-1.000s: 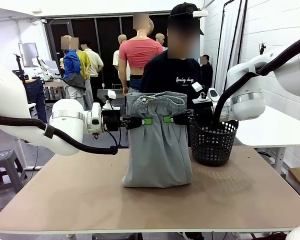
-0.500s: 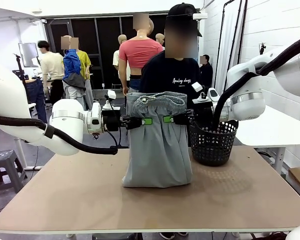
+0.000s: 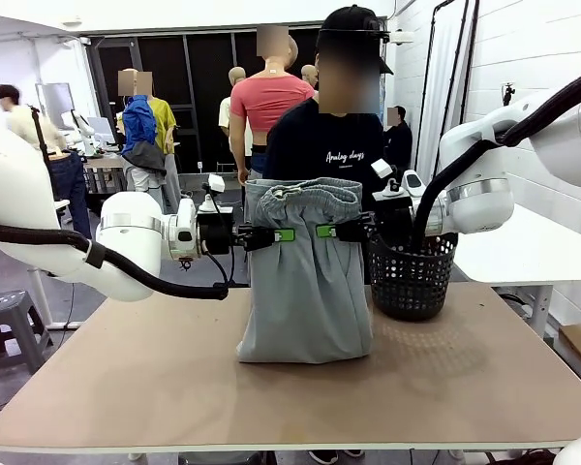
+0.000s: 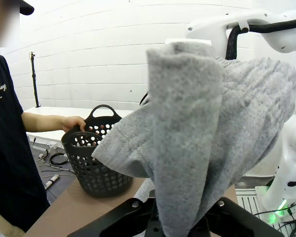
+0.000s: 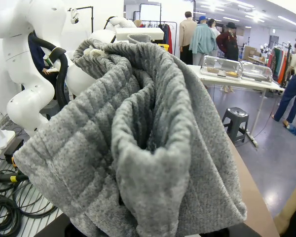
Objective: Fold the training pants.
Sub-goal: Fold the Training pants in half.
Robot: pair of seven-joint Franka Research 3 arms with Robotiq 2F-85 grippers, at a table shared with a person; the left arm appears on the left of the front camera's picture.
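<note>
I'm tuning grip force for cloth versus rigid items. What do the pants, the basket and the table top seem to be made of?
Training pants: soft grey knit, likely cotton fleece; the wrist views show fuzzy nap and a ribbed, gathered waistband.
Basket: black plastic by the look, rigid open mesh with moulded handles.
Table: matte tan board, perhaps laminate or wood; smooth, no visible grain.

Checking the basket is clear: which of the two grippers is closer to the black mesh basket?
The right gripper, clamping the light grey training pants beside the black mesh basket; the left gripper grips their far side.

White rounded arms [image 3: 136, 242], black cable looms, black pincers (green pads); person [image 3: 334, 145]: black printed tee, cap.
</note>
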